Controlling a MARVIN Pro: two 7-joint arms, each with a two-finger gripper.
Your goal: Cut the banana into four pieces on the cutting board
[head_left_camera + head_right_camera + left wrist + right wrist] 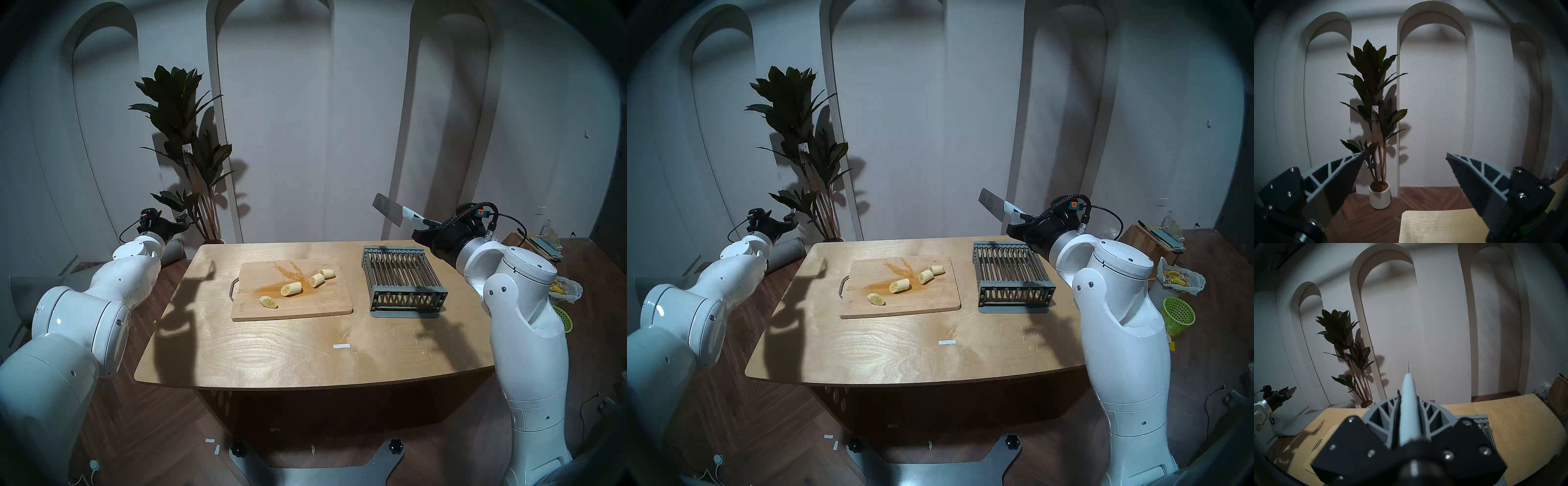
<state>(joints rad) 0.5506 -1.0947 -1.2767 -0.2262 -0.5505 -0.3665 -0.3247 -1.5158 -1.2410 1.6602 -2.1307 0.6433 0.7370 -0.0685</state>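
Note:
The banana (291, 288) (899, 285) lies cut into several short pale chunks in a slanted row on the cutting board (305, 305) (925, 302), across its orange-brown stain. My right gripper (424, 225) (1022, 220) (1407, 399) is shut on the white handle of a knife (1407, 412). It holds the knife high over the table's right part, with the blade (386, 208) pointing up and to the left, well clear of the board. My left gripper (181, 220) (790, 217) (1406, 156) hangs open and empty off the table's far left corner, facing the wall.
A grey slatted rack (403, 278) stands right of the board on the wooden table (271, 356), under the right arm. A white strip (341, 346) lies nearer the front. A potted plant (1379, 195) stands behind the left corner. On the floor at the right are a bag of peels (1180, 278) and a green basket (1178, 315).

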